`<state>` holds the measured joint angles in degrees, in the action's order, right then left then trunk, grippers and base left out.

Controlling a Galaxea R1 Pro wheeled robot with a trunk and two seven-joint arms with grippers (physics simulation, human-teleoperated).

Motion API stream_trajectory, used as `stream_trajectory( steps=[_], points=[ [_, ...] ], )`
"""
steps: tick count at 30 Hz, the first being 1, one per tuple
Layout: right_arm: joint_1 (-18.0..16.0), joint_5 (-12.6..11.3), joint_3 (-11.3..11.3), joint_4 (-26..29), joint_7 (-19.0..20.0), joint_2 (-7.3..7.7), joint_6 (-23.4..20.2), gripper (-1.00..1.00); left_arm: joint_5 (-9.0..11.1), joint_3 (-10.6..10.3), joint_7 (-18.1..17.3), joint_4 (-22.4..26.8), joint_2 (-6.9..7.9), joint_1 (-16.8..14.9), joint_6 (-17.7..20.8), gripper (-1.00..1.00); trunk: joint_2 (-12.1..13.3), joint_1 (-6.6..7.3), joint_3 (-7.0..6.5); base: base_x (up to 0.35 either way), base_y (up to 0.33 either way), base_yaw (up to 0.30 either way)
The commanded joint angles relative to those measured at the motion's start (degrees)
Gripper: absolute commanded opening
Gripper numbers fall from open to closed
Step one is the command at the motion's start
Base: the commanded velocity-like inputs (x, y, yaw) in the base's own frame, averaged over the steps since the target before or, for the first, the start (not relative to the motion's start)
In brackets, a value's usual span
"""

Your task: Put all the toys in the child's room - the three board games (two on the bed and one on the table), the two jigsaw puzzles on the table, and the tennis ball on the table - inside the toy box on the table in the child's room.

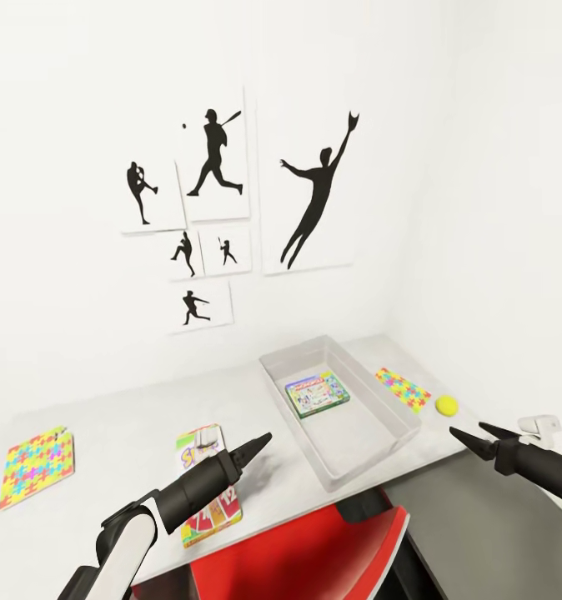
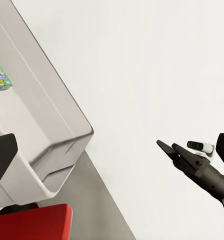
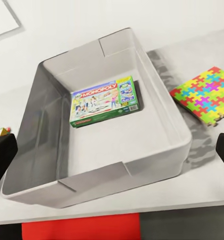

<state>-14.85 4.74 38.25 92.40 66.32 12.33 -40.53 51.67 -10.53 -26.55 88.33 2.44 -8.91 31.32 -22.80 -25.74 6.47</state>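
Note:
The light grey toy box [image 1: 373,433] stands on the table [image 1: 122,425] with one green board game [image 1: 317,393] lying flat inside it; the right wrist view looks into the toy box [image 3: 171,125] at that game [image 3: 104,102]. A second board game [image 1: 199,446] lies near the table's front edge, partly hidden under my left arm. My left gripper [image 1: 263,440] hangs open and empty above the table between this game and the box. One jigsaw puzzle [image 1: 36,465] lies at the far left, another [image 1: 402,388] right of the box beside the tennis ball [image 1: 446,405]. My right gripper [image 1: 469,432] is open and empty just in front of the ball.
A red chair [image 1: 314,550] is tucked under the table's front edge below the toy box. Black sports silhouette pictures [image 1: 218,200] hang on the white wall behind. The small white object [image 1: 539,427] at the right is my right wrist camera.

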Motion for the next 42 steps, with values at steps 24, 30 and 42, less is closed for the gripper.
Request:
stream_trajectory(
  steps=[24,30,42],
  points=[
    [-0.38,-0.26,-0.73,-0.46,0.88,-0.97,0.42,1.0,1.1,0.13,0.86,-1.21,0.59,1.71,0.0,1.0,-0.12,-0.04,-0.29,0.0,0.0,0.004],
    [-0.38,-0.26,-0.73,-0.46,0.88,-0.97,0.42,1.0,1.1,0.13,0.86,-1.21,0.59,1.71,0.0,1.0,-0.12,-0.04,-0.29,0.0,0.0,0.0],
    [-0.38,-0.26,-0.73,-0.46,0.88,-0.97,0.42,1.0,1.1,0.13,0.86,-1.21,0.59,1.71,0.0,1.0,-0.12,-0.04,-0.29,0.0,0.0,0.0]
  ],
)
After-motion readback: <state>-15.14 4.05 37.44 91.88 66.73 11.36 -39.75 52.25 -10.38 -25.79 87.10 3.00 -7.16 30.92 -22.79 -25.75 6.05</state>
